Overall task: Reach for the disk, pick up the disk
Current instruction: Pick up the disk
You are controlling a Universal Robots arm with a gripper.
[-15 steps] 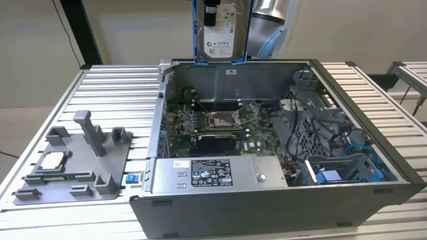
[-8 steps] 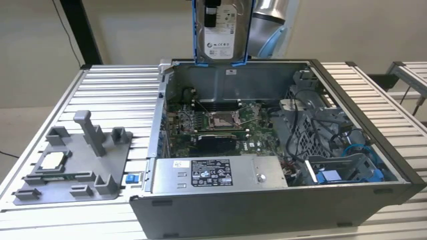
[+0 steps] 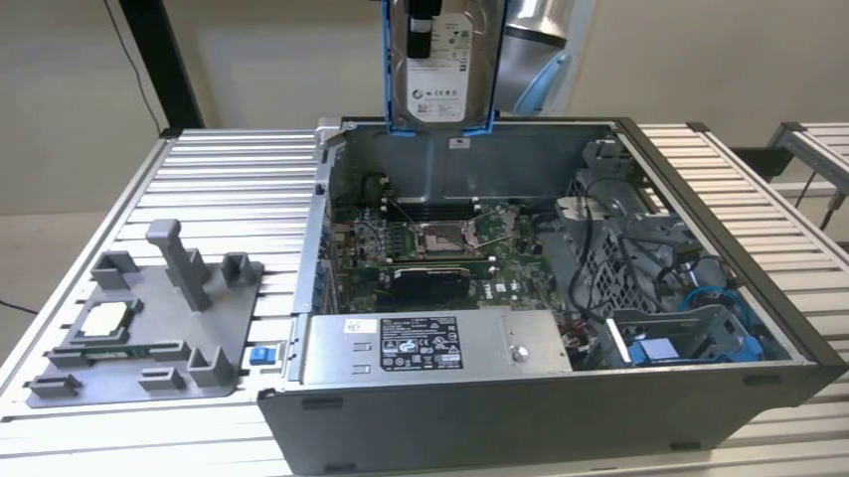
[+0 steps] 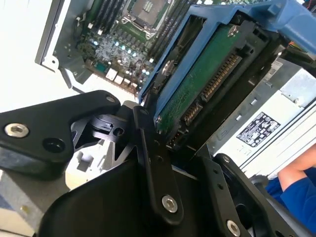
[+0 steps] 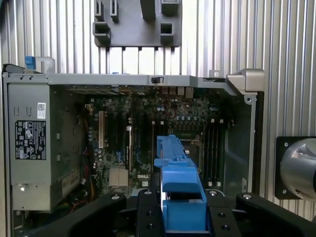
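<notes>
Tool clamped on disk, lifted above open computer case on slatted metal table.

Disk top cut off by exterior view's upper edge.

I count one disk held up in my gripper and one open computer case below, with one power supply inside it. Beside it sits one grey fixture, carrying one square chip.
</notes>
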